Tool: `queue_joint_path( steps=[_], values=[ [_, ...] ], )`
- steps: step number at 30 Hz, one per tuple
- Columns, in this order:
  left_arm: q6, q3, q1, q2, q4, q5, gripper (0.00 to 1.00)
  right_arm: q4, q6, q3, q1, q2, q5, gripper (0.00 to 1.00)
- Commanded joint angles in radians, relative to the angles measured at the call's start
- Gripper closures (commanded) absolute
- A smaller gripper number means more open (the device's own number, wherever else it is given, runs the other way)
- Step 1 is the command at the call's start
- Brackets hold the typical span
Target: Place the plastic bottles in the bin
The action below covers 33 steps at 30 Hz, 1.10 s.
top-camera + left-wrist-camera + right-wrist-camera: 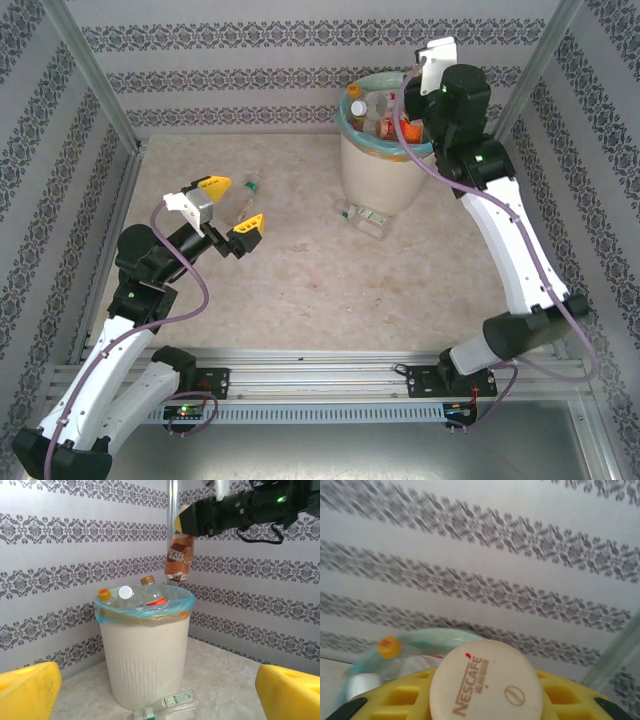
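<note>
The right gripper (408, 120) is clenched on a brown-filled bottle (180, 557), which hangs upright, long axis vertical, above the bin (385, 175). Everything in the coming move turns on where that bottle stands over the mouth. From the left wrist it hangs clear above the teal-lined rim, over the rim's far right part and not over the middle. From above, the gripper sits over the right side of the opening. From the right wrist, the bottle's round cream end is seated between the yellow fingers, with the rim and an orange cap below and to the left. I judge a straight drop would probably land inside. It would land close to the edge, though, and the bin is already piled to the brim with several capped bottles (132, 596), so a small shift toward the left of the mouth looks safer. The left gripper (232, 205) is released, jaws wide and holding nothing. 2 bottles lie on the table: 1 small clear bottle (250, 185) just beside its far finger, and 1 green-labelled bottle (362, 215) on its side at the foot of the bin.
</note>
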Motion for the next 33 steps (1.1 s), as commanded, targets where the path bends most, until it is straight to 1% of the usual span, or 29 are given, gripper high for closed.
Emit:
queue_joint_path(
  steps=[1, 4, 8, 13, 21, 33],
  values=[
    [0.023, 0.015, -0.012, -0.009, -0.013, -0.018, 0.0, -0.007, -0.066, 0.047, -0.028, 0.07, 0.089, 0.96],
    [0.034, 0.017, -0.012, -0.012, -0.03, -0.028, 0.0, -0.012, -0.062, 0.054, -0.058, 0.114, 0.076, 0.95],
    [0.051, 0.012, -0.012, -0.012, -0.046, -0.034, 0.0, -0.018, 0.006, 0.029, -0.109, 0.145, -0.018, 0.95],
    [0.059, 0.002, -0.012, -0.009, -0.045, -0.047, 0.0, -0.071, 0.046, 0.007, -0.144, 0.185, -0.054, 0.95],
    [0.067, -0.001, -0.012, -0.005, -0.062, -0.052, 0.0, -0.079, 0.093, -0.104, -0.176, 0.205, -0.112, 0.93],
    [0.072, -0.007, -0.012, 0.001, -0.07, -0.058, 0.0, -0.135, 0.146, -0.124, -0.223, 0.276, -0.161, 0.91]
  ],
)
